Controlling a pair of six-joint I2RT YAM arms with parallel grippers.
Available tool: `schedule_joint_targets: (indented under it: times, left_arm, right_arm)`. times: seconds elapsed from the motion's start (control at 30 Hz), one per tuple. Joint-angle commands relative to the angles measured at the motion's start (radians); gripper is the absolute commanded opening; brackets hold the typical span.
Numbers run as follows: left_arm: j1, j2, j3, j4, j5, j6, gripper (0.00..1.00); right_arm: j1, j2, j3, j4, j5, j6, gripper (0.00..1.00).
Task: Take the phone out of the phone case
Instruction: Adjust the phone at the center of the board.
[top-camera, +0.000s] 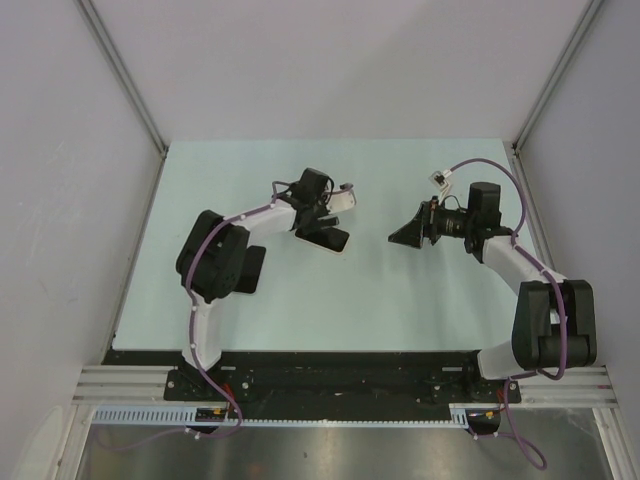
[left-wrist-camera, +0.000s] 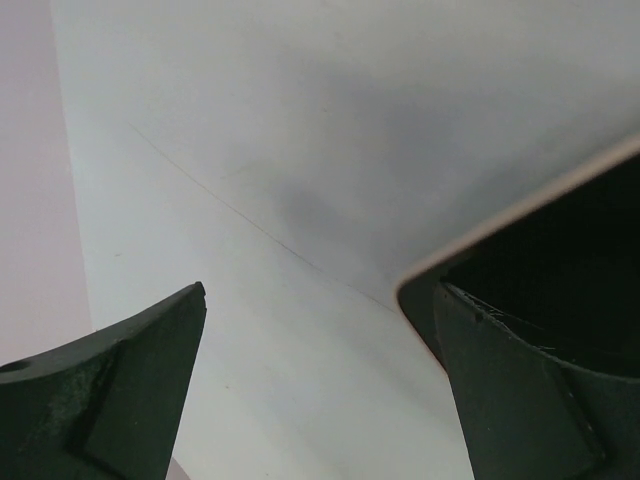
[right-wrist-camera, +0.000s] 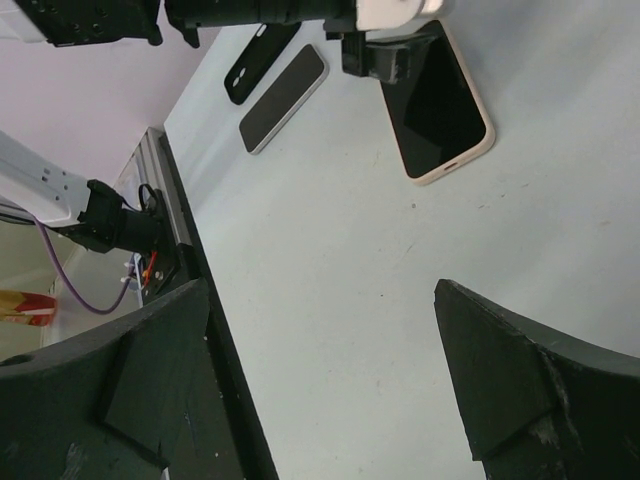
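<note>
The phone (right-wrist-camera: 435, 105) is lying screen-up near the middle of the bench (top-camera: 400, 300), sitting inside its beige phone case (right-wrist-camera: 447, 177). The left fingers (left-wrist-camera: 130, 380) are standing open over the phone's 11 o'clock end. One is overlapping a corner and the other is well clear, so nothing is being gripped. The right fingers (right-wrist-camera: 510, 380) are hovering spread apart and empty at the phone's 3 o'clock. At its 8 o'clock, a black case (right-wrist-camera: 255, 65), pale showing through its camera cut-out, is lying beside a second, bare phone (right-wrist-camera: 285, 98).

Phone (right-wrist-camera: 438, 105) in beige case (right-wrist-camera: 458, 166), flat, scrn-up
</note>
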Motion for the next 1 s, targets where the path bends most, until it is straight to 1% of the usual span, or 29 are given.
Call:
schedule_joint_targets:
  times: [0.0,0.13,0.2,0.27,0.37,0.4,0.43,0.47,0.5,0.53,0.63,0.7,0.73,0.97]
  left_arm:
    - [-0.002,-0.070,-0.077,-0.183,0.156,-0.011,1.00]
    - [-0.002,-0.105,-0.108,-0.251,0.242,-0.002,1.00]
    - [-0.002,-0.106,-0.108,-0.256,0.240,-0.007,1.00]
    - [0.006,-0.110,-0.073,-0.254,0.246,-0.045,1.00]
    - [0.029,-0.152,-0.039,-0.259,0.335,-0.035,1.00]
    - [0.030,-0.165,-0.037,-0.277,0.379,-0.007,1.00]
    - [0.033,-0.174,-0.033,-0.297,0.400,0.066,1.00]
    - [0.036,-0.182,-0.030,-0.321,0.424,0.105,1.00]
    - [0.039,-0.198,-0.028,-0.370,0.482,0.140,1.00]
    - [0.049,-0.205,-0.022,-0.401,0.513,0.215,1.00]
    - [0.064,-0.211,-0.017,-0.461,0.579,0.318,1.00]
    - [0.067,-0.183,0.002,-0.483,0.570,0.358,1.00]
    - [0.067,-0.168,0.013,-0.484,0.544,0.363,1.00]
    - [0.070,-0.044,0.144,-0.484,0.480,0.332,1.00]
  right_arm:
    - [0.003,-0.038,0.021,0.001,0.005,-0.022,1.00]
    - [0.003,-0.040,0.021,0.001,0.005,-0.024,1.00]
    - [0.002,-0.040,0.021,-0.001,0.005,-0.028,1.00]
    - [0.005,-0.038,0.021,-0.004,0.006,-0.030,1.00]
    - [0.003,-0.037,0.021,-0.004,0.008,-0.030,1.00]
    - [0.003,-0.038,0.021,-0.005,0.009,-0.029,1.00]
    - [0.003,-0.037,0.021,-0.005,0.008,-0.033,1.00]
    - [0.002,-0.038,0.021,-0.008,0.009,-0.035,1.00]
    - [0.003,-0.038,0.021,-0.008,0.011,-0.036,1.00]
    - [0.002,-0.040,0.021,-0.008,0.011,-0.042,1.00]
    - [0.005,-0.043,0.021,-0.011,0.011,-0.045,1.00]
    - [0.005,-0.043,0.021,-0.013,0.011,-0.045,1.00]
    - [0.003,-0.043,0.021,-0.011,0.011,-0.045,1.00]
    - [0.005,-0.043,0.021,-0.016,0.014,-0.050,1.00]
